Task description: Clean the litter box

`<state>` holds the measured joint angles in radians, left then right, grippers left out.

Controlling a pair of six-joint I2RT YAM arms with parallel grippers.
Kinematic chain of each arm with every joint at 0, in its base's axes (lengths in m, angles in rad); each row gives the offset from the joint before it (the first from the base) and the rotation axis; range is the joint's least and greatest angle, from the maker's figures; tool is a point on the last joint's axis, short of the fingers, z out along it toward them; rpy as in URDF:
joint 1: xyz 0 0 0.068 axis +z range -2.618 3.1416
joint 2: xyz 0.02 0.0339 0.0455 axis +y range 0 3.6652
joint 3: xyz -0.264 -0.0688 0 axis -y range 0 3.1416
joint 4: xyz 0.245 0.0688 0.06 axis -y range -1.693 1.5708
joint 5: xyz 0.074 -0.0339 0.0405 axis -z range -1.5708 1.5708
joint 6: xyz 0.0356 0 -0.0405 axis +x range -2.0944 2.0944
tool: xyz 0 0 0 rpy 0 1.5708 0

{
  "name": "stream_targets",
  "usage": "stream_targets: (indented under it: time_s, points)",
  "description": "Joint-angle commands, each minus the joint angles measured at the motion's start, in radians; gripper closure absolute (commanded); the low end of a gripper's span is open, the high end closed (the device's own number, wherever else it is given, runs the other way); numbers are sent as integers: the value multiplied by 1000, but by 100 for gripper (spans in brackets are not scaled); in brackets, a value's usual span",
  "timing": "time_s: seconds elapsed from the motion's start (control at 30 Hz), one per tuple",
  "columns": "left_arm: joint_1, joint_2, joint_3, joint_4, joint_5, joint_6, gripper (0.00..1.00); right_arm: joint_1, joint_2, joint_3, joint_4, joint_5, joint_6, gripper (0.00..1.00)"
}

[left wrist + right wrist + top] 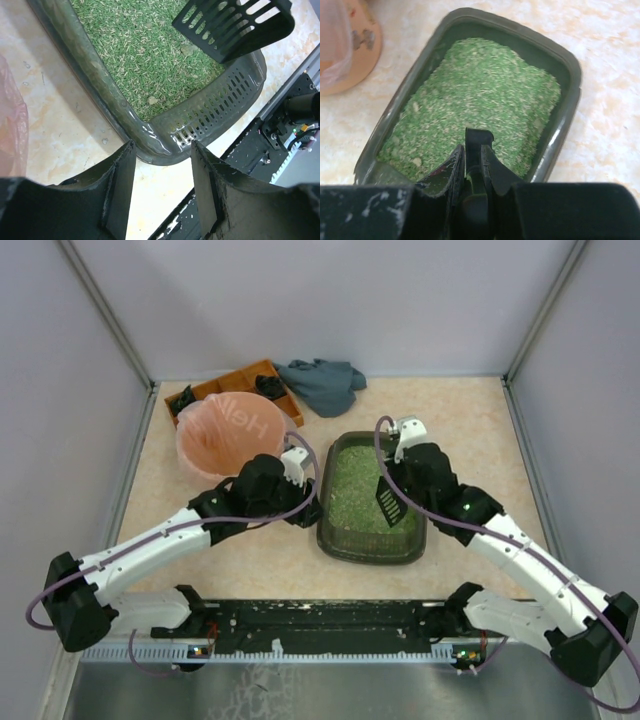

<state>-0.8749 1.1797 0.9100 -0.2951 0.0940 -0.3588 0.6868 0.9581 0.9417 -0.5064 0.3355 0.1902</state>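
My table (470,420) is pale and speckled, with walls around it. The litter box (372,554) sits on it near the middle, full of green bits. To its left stands a round bin (197,452) with a pink bag in it. Behind the bin lies an orange tray (240,377). A grey cloth (325,385) lies crumpled just beside the tray, by the back wall.

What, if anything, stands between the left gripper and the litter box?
Nothing visible. The left gripper, fingers open, faces a corner of the litter box, only bare table between. The scoop hangs over the granules further in, out of the way.
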Motion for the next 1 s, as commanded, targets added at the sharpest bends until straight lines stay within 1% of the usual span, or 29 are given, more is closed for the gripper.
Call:
stream_targets:
  time_s: [0.0, 0.1, 0.3, 0.53, 0.7, 0.83, 0.97]
  points:
    - [-7, -16, -28, 0, 46, 3, 47, -1, 12, 47, 104, -227, -139, 100]
    - [-8, -51, -60, 27, 56, -4, 47, -28, 54, 53, 151, -398, -195, 100]
    - [-8, -105, -70, 10, 49, -6, 48, -142, 165, 120, 147, -771, -257, 100]
    - [-7, -114, -71, 7, 45, 3, 48, -205, 316, 187, 76, -1048, -347, 100]
    - [-7, -109, -66, 8, 58, 4, 48, -229, 422, 227, 38, -1191, -395, 100]
    - [-8, -114, -69, 7, 57, 6, 48, -239, 504, 264, -8, -1258, -442, 100]
    - [-8, -120, -67, 1, 52, 9, 48, -252, 558, 275, -28, -1314, -445, 100]
